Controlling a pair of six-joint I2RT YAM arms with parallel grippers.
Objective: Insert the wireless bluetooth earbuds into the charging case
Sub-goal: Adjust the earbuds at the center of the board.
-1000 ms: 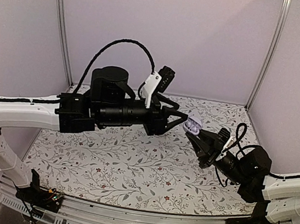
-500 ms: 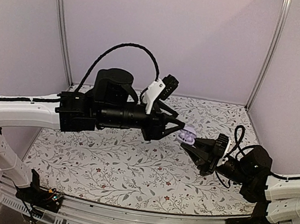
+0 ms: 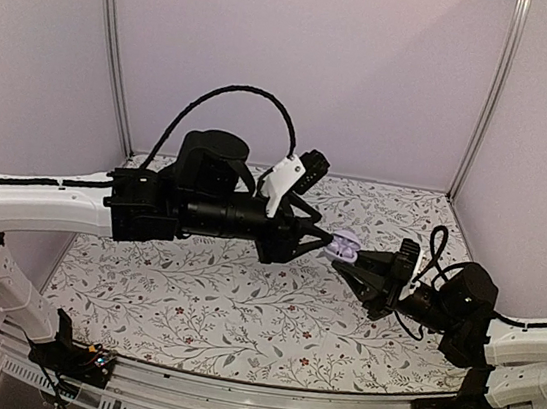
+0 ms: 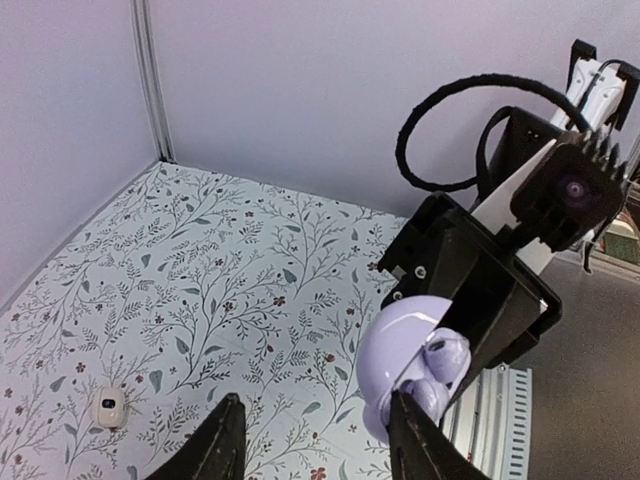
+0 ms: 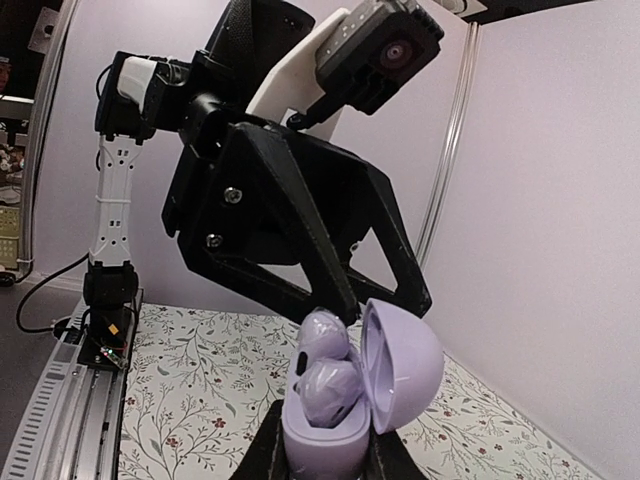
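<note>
The lilac charging case [image 5: 330, 440] is open, with its lid [image 5: 402, 365] hinged at the back. Two lilac earbuds [image 5: 330, 388] sit in its wells, the upper one [image 5: 323, 335] standing a little higher. My right gripper [image 5: 325, 468] is shut on the case's base and holds it in the air above the table [image 3: 346, 244]. My left gripper [image 4: 315, 445] is open. Its right finger [image 4: 405, 435] is right beside the case [image 4: 405, 340], close to the upper earbud. In the top view the left gripper [image 3: 322, 237] meets the case from the left.
A small white rounded case [image 4: 108, 406] lies on the floral table cloth [image 4: 230, 280] at the far left of the left wrist view. Lilac walls and metal corner posts [image 3: 112, 52] enclose the table. The left arm [image 3: 203, 205] spans the middle of the workspace.
My left gripper has moved down, with its fingertips still at the case. My right gripper has lowered the case a little and brought it towards the left gripper.
</note>
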